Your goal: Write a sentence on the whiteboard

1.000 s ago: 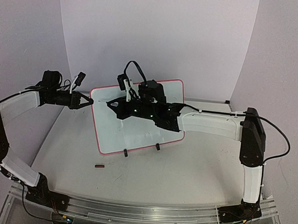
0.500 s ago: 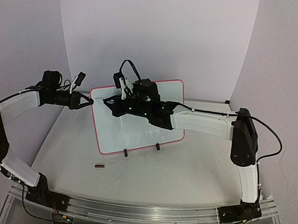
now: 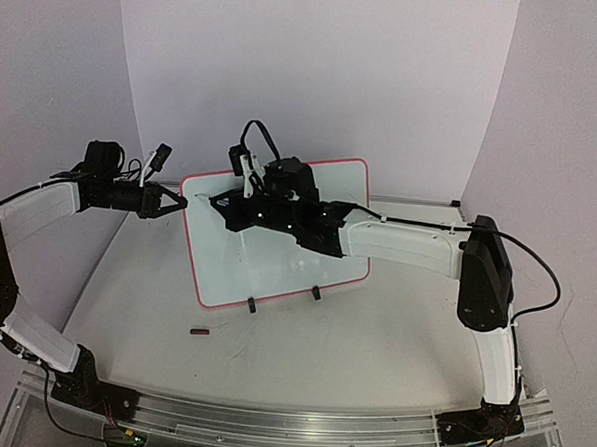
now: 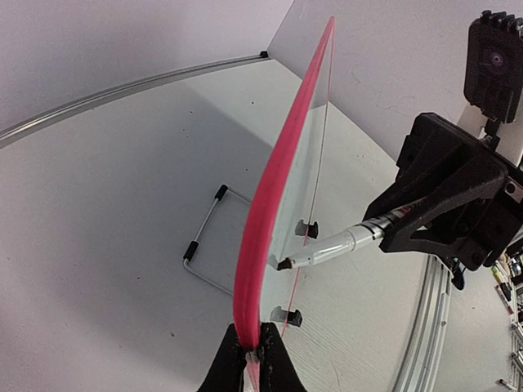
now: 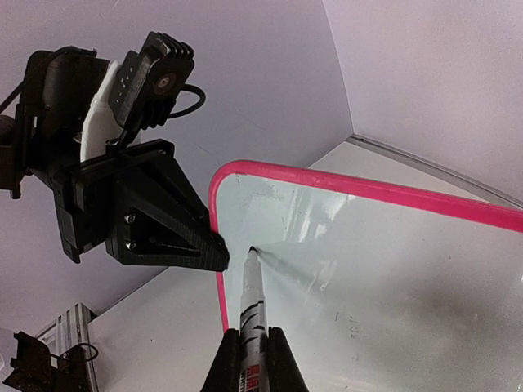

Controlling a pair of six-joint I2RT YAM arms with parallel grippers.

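Note:
The whiteboard (image 3: 276, 272) stands tilted on the table, with a pink frame and two black clip feet. My left gripper (image 3: 182, 204) is shut on its left edge; the left wrist view shows the fingers (image 4: 270, 359) pinching the pink frame (image 4: 270, 204). My right gripper (image 3: 226, 204) is shut on a white marker (image 5: 255, 306). The marker's dark tip (image 5: 251, 251) is at the board's surface (image 5: 376, 269) near its upper left corner, close to the left gripper (image 5: 155, 220). The marker also shows in the left wrist view (image 4: 327, 245). No written sentence shows on the board, only faint smudges.
A small dark red item (image 3: 201, 331) lies on the table in front of the board. A wire stand (image 4: 204, 245) sits behind the board. A metal rail (image 3: 268, 422) runs along the near edge. Purple walls enclose the back and sides.
My right arm has moved the marker up and to the left across the board towards its upper left corner. The left gripper and the board have not moved.

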